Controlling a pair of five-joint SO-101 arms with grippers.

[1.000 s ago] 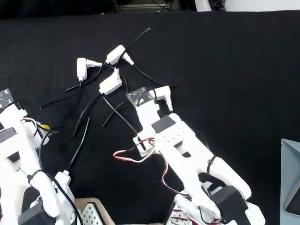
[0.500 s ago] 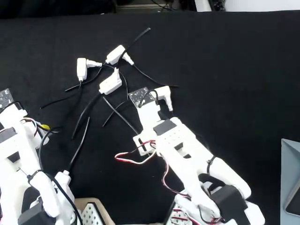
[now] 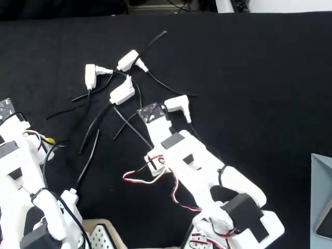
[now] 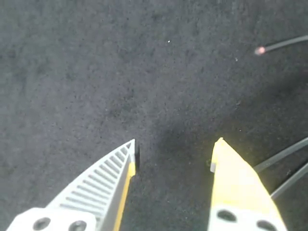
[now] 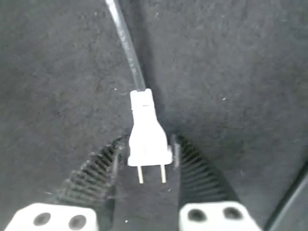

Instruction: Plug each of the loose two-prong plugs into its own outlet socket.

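Observation:
A white two-prong plug (image 5: 146, 139) sits between the fingers of my right gripper (image 5: 147, 142), prongs toward the wrist and its black cable leading away. In the high view this plug (image 3: 177, 102) is at the tip of my right gripper (image 3: 166, 108), mid-table. Three white connector pieces lie to the far left of it: one (image 3: 122, 92) nearest, one (image 3: 128, 60) farther back, one (image 3: 90, 75) leftmost; I cannot tell which are sockets. My left gripper (image 4: 173, 150) is open over bare black cloth, at the left edge of the high view (image 3: 7, 109).
Loose black cables (image 3: 93, 129) trail from the connector pieces toward the front left. A grey-blue box (image 3: 321, 197) stands at the right edge. A tan perforated board (image 3: 101, 233) lies at the front between the arm bases.
My right arm has swung a little to the left, and its gripper has come down a little. The left arm has not moved.

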